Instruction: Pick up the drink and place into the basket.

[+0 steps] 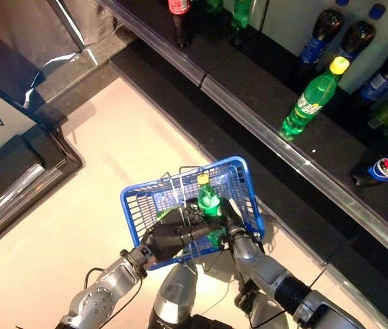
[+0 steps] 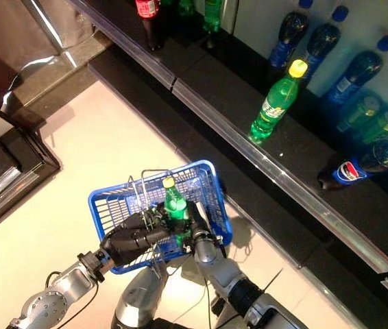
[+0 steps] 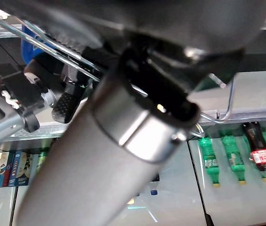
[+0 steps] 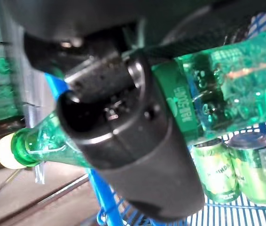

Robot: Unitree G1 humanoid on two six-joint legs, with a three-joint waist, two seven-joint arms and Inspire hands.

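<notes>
The blue basket (image 1: 238,178) is raised in front of me; my left hand (image 1: 170,236) is shut on its thin wire handles (image 1: 177,179). My right hand (image 1: 234,229) is shut on a green bottle (image 1: 208,200) with a yellow cap and holds it upright over the basket's near side. In the right wrist view the thumb (image 4: 123,141) wraps the green bottle (image 4: 208,103), with green cans (image 4: 236,172) lying on the basket floor (image 4: 246,214) beneath.
A dark shelf (image 1: 262,89) with a metal front rail (image 1: 304,175) runs along the right. It holds a green bottle (image 1: 310,99) and dark cola bottles (image 1: 331,31). Pale floor (image 1: 105,157) lies to the left.
</notes>
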